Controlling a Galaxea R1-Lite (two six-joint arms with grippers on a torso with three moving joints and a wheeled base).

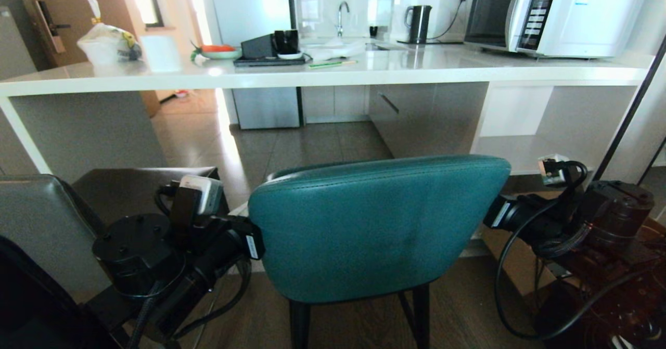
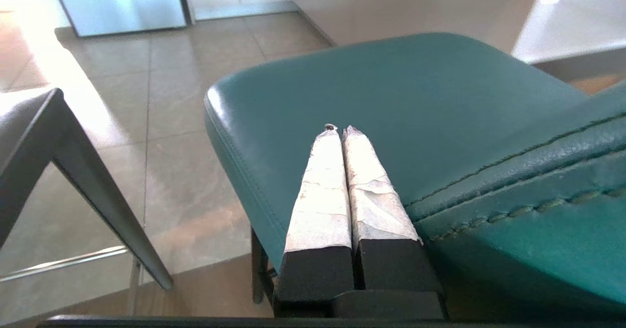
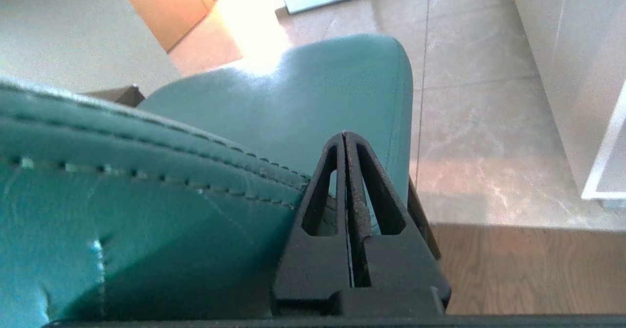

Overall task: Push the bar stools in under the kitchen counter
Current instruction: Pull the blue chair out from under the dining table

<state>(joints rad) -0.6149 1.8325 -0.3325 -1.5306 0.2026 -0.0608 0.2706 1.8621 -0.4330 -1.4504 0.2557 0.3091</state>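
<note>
Stools both outside the kitchen counter (image 1: 322, 70); you have nothing tucked in yet. Teal stool (image 1: 374, 224) stands centred in front of the counter's open bay, its back toward you, seat short of the slab edge as far as the head view shows. Grey stool (image 1: 47, 224) sits to its left, near the white panel leg, also not under.

Left gripper (image 2: 341, 128): taped fingers pressed together, holding nothing, lying along the left edge of the teal back over the seat. Right gripper (image 3: 345, 133): black fingers together, empty, at the right edge of the same back. You bracket the backrest from both sides; whether either actually touches the padding I cannot tell.

Judgement: early stage, first stool lined up for the push, second untouched.

Containers on the counter: white plastic bag (image 1: 106, 44), knotted, contents not readable; shallow dish (image 1: 221, 52) with something orange in it; black kettle (image 1: 419, 22), lid down; microwave (image 1: 551, 13), door shut.
</note>
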